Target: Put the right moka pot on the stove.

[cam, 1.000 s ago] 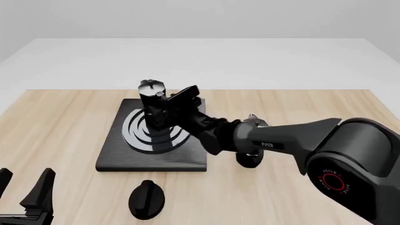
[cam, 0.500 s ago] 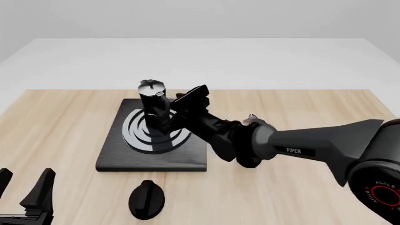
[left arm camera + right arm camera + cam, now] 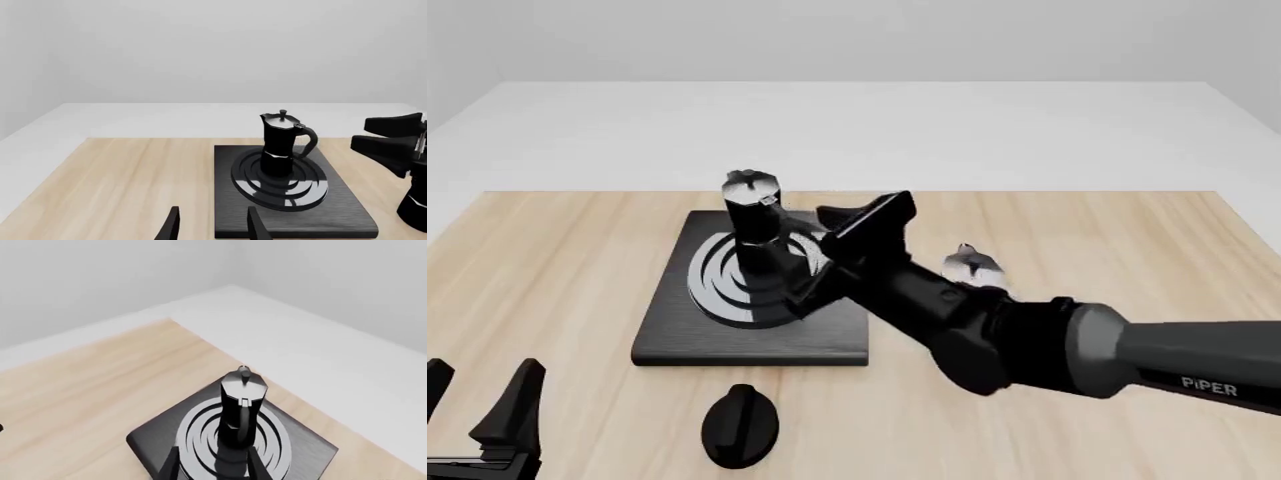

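Observation:
A black moka pot (image 3: 751,215) with a silvery lid stands upright on the burner rings of the stove (image 3: 681,335). It also shows in the left wrist view (image 3: 280,145) and the right wrist view (image 3: 241,405). My right gripper (image 3: 825,252) is open and empty. It hangs just right of the pot, apart from it, with its fingers pointing at it. A look-alike twin pot (image 3: 972,265) stands on the table right of the stove, mostly hidden behind my right arm. My left gripper (image 3: 478,385) is open and empty at the near left table edge.
A black round knob (image 3: 739,425) lies on the table just in front of the stove. My right arm reaches across the table's right half from the lower right. The wooden table ends at a white floor behind.
My right gripper has drawn back to the right, away from the pot on the stove. The pot has stayed upright in place. The left arm has not moved.

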`<state>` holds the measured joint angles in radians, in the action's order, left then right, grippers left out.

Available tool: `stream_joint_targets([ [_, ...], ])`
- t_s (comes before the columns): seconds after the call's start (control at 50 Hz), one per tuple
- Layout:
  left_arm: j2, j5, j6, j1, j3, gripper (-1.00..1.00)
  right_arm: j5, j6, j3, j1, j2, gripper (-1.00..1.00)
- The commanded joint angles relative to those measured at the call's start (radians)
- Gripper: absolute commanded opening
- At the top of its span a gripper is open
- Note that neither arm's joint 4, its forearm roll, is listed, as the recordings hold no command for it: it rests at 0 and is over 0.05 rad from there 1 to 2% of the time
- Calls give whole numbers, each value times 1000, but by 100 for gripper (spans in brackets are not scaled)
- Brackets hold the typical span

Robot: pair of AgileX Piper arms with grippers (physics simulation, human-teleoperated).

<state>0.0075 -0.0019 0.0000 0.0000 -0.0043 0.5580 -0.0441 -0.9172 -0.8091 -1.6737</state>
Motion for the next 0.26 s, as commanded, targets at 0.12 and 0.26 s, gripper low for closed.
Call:
stream_joint_targets([
  [0.12, 0, 0, 0, 0, 0, 100, -5, -4, 154, -9, 203, 100],
  [0.26, 0, 0, 0, 0, 0, 100, -16, -18, 194, -14, 261, 100],
])
